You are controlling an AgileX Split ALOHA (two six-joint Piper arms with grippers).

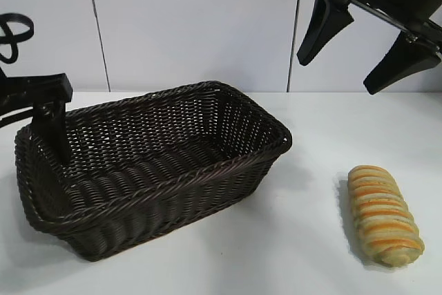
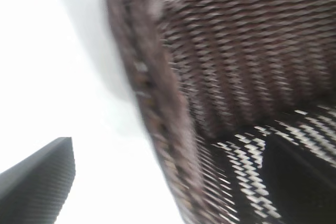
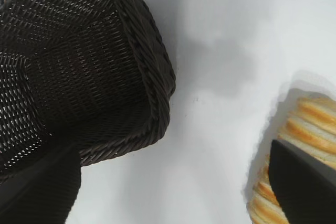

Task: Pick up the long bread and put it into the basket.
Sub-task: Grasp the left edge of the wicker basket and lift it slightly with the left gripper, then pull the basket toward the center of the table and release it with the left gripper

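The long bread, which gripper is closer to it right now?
Right. The right gripper hangs open above the long bread, clear of it. The left gripper is open at the far end of the basket, across the table.

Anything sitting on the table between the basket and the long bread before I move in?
Nothing. In the exterior view, only bare white table separates the basket from the long bread. The right wrist view shows the same bare stretch.
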